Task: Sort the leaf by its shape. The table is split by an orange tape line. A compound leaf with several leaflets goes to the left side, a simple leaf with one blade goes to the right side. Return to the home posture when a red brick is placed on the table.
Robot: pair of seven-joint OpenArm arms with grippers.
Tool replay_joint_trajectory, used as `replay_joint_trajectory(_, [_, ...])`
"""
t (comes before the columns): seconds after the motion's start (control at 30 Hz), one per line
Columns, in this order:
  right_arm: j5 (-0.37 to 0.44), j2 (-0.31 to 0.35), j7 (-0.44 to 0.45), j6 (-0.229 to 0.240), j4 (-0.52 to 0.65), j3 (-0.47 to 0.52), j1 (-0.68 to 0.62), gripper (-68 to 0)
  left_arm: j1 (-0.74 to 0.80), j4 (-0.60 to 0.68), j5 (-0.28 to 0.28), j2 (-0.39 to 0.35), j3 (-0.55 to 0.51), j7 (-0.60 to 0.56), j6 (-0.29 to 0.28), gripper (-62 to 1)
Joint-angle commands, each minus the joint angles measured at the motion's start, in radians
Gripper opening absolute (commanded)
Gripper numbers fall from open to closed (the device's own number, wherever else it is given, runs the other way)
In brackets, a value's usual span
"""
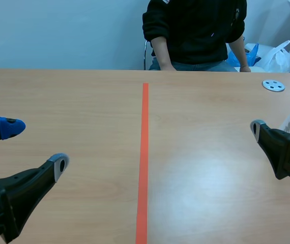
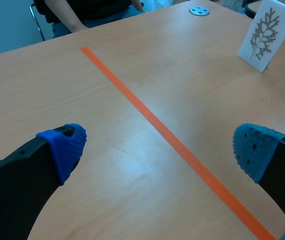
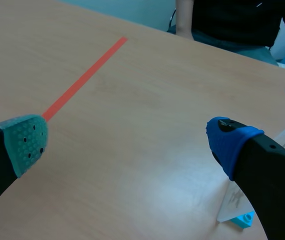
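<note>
**Card awaiting pickup**

Left gripper and right gripper are gaping wide, empty. The card is standing at the right edge beside the right gripper. Its leaf is looking compound, so grasping it and crossing the tape leftward is probably coming next.

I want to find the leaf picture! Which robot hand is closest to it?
The right gripper: the leaf card stands right beside it, while the left gripper sits across the orange tape line.

A tape line splits the table down its middle. The leaf card stands on the right half, perhaps touching the right gripper; a disc lies farther back.
</note>
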Motion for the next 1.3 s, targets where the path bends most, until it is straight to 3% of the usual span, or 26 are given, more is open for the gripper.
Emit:
replay_joint_trajectory(0.0, [0.007,0.015,0.001,0.001,0.033,0.001,-0.005,0.4,0.000,0.013,-0.006,0.005,0.003,-0.018,0.002,1.4])
replay_joint_trajectory(0.4, [0.007,-0.020,-0.102,0.001,0.206,0.000,-0.083,0.4,0.000,0.013,-0.006,0.005,0.003,-0.018,0.001,1.4])
replay_joint_trajectory(1.27, [0.007,-0.020,-0.100,-0.007,0.210,-0.032,-0.079,0.4,-0.001,0.013,-0.006,0.005,0.003,-0.018,0.002,1.4])
